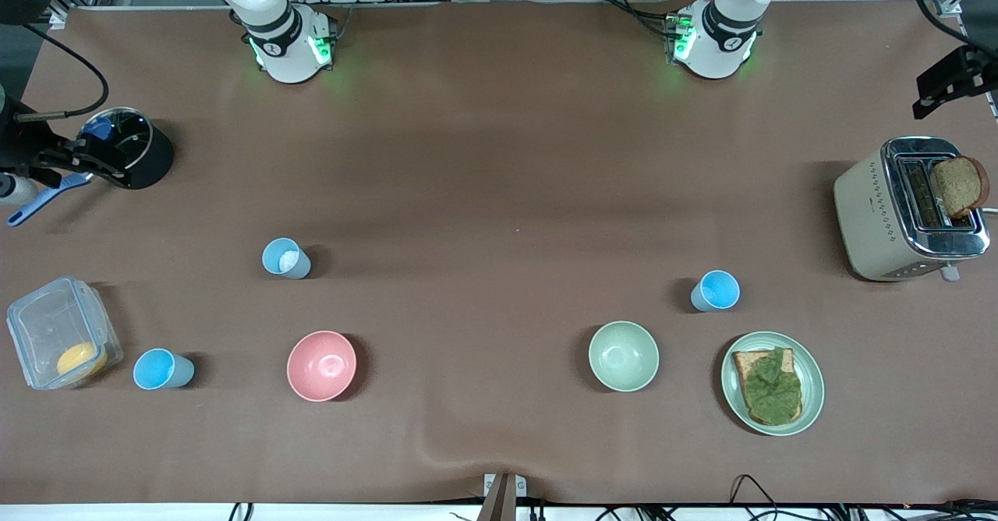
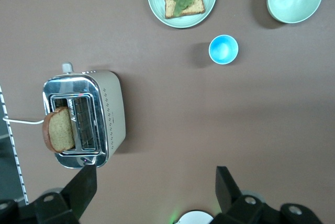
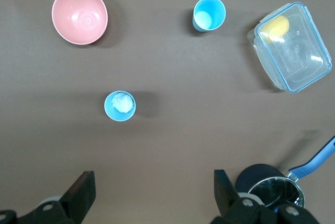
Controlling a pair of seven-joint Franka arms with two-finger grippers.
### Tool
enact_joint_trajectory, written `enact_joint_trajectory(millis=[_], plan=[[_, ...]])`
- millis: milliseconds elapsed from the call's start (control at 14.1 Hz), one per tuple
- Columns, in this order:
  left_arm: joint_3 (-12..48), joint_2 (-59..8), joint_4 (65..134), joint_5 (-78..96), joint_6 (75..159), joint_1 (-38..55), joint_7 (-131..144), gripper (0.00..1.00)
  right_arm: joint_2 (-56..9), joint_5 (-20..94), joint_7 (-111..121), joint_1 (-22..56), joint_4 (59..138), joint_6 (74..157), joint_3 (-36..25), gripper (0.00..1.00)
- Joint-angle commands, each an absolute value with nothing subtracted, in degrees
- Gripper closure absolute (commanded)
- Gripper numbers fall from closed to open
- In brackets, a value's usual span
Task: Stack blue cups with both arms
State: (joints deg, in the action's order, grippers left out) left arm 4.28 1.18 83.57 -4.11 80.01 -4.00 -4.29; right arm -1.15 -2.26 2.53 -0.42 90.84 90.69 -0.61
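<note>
Three blue cups stand upright: two [image 1: 286, 258] [image 1: 162, 370] toward the right arm's table end, one [image 1: 715, 291] toward the left arm's. Both the right gripper [image 3: 152, 192] and the left gripper [image 2: 156, 188] hang spread and empty, high above their own table ends.

- Pink bowl [image 1: 321, 365] stood upright toward the right arm's end of the table.
- Pale green bowl [image 1: 623, 356] sat beside a green plate [image 1: 811, 365] carrying toast topped with lettuce [image 1: 772, 387].
- Toaster [image 1: 873, 209] held one bread slice [image 1: 959, 186].
- Clear lidded container [image 1: 47, 326] held something yellow.
- Black pot [image 1: 152, 158] sat farthest from the camera.
</note>
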Motion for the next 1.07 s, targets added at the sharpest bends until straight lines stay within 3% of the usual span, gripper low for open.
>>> enact_joint_trajectory(millis=[0,284,569,782,996], plan=[[5.3,-3.7,82.0,-5.4,80.2,-3.3,1.8,0.00,-1.1,-2.2,2.0,0.4,90.4,89.9,-0.6,0.00],[5.2,-4.3,81.2,-5.2,80.2,-1.7,10.9,0.00,-2.5,-2.3,2.0,3.1,91.1,87.9,-0.6,0.00],[5.4,-7.1,82.9,-3.2,80.3,-1.7,15.4,0.00,-9.6,-2.2,1.8,6.9,91.3,88.7,-0.6,0.00],[5.3,-8.4,86.1,-0.4,80.6,-3.2,15.0,0.00,-12.7,-1.1,1.2,7.9,95.2,96.1,-0.6,0.00],[5.4,-6.9,94.1,1.3,85.6,-5.7,13.1,0.00,-13.0,0.9,0.7,8.2,103.1,105.7,-0.6,0.00]])
